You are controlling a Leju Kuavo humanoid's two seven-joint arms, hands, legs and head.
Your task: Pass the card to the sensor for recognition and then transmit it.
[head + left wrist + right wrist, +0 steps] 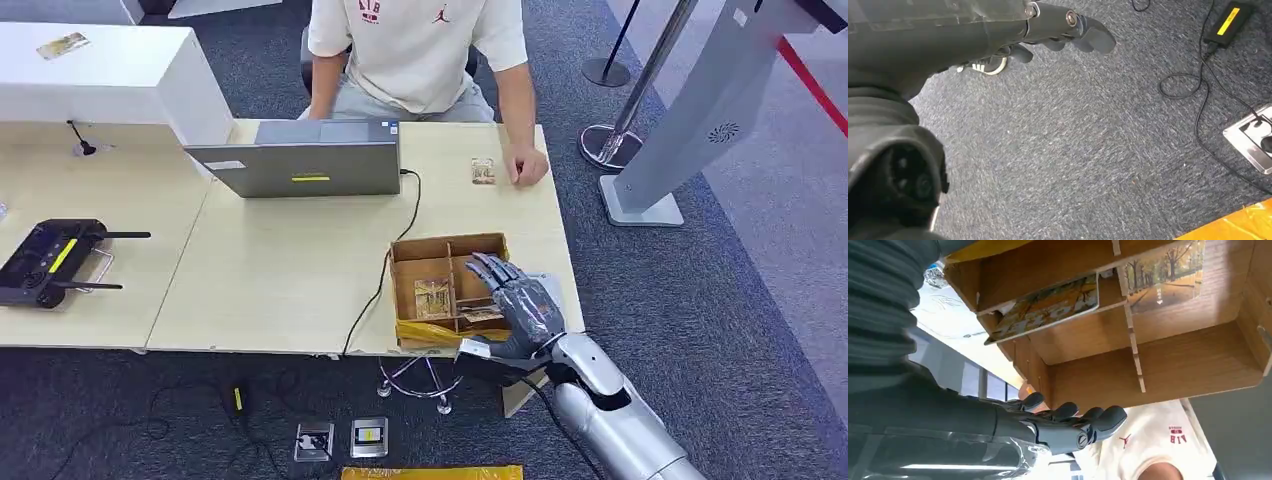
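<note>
Overhead, your right robot hand (517, 303) hovers over the divided box (445, 246) at the surface's (280, 270) near edge, fingers spread, holding nothing. One card (432, 298) lies in a box compartment; another (483, 171) lies beside a person's hand (527, 165). Left wrist: left robot hand (1058, 30) hangs over carpet (1073, 150), fingers loosely apart, empty. Right wrist: fingers (1073, 420) extended beside the box (1158, 365); a card (1048, 307) leans tilted inside.

The pale tabletop (280, 280) carries a divided cardboard box (420, 262) under the right robot hand (520, 305); beyond it a loose card (483, 171), farther left a laptop (305, 160) and a black controller (55, 262).
</note>
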